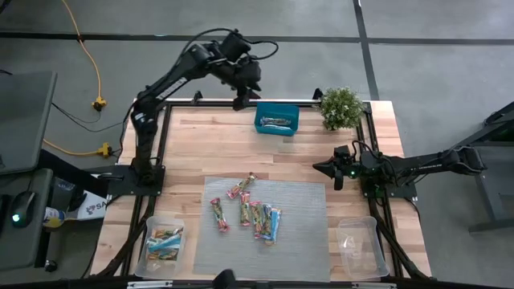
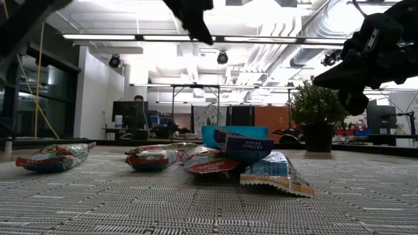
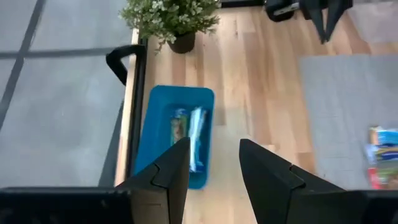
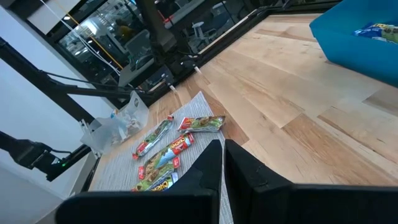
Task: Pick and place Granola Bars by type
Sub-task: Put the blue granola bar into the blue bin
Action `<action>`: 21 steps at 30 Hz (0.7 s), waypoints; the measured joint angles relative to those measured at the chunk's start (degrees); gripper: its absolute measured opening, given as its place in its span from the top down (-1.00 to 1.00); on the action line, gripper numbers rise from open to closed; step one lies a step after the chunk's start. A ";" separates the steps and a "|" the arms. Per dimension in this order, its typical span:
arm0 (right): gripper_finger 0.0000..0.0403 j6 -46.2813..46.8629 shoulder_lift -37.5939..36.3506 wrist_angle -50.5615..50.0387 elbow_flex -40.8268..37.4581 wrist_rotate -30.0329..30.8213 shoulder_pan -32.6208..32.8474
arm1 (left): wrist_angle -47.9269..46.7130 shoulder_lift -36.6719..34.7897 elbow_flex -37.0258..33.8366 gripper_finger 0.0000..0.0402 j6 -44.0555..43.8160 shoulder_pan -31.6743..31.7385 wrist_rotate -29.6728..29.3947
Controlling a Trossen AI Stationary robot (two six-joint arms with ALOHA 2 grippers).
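Observation:
Several granola bars (image 1: 245, 210) in red, green and light blue wrappers lie flat on the grey mat (image 1: 297, 241); they also show in the low view (image 2: 215, 160) and the right wrist view (image 4: 174, 146). A teal box (image 1: 261, 120) at the far edge holds light blue bars (image 3: 189, 134). A clear tub (image 1: 151, 258) at the near left holds more bars (image 1: 165, 241). My left gripper (image 3: 214, 158) hangs open and empty high up by the left end of the teal box (image 3: 146, 143). My right gripper (image 1: 318, 167) waits shut over the wood at the right, pointing left.
A potted plant (image 1: 340, 107) stands at the far right, next to the teal box. A second clear tub (image 1: 359, 245) sits at the near right, with nothing visible in it. Bare wood (image 1: 241, 152) lies between the mat and the teal box.

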 joint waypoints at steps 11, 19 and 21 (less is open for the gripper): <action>1.00 -0.01 0.01 -0.01 -0.02 0.02 0.01 | -15.07 -6.93 -0.04 0.32 -23.73 -13.73 -19.84; 1.00 0.01 0.01 0.00 -0.01 0.01 0.00 | -19.23 -7.23 -0.07 0.32 -44.69 -31.86 -35.98; 1.00 0.01 0.00 0.01 -0.01 0.01 0.01 | -19.25 -6.61 -0.04 0.32 -51.10 -36.02 -39.07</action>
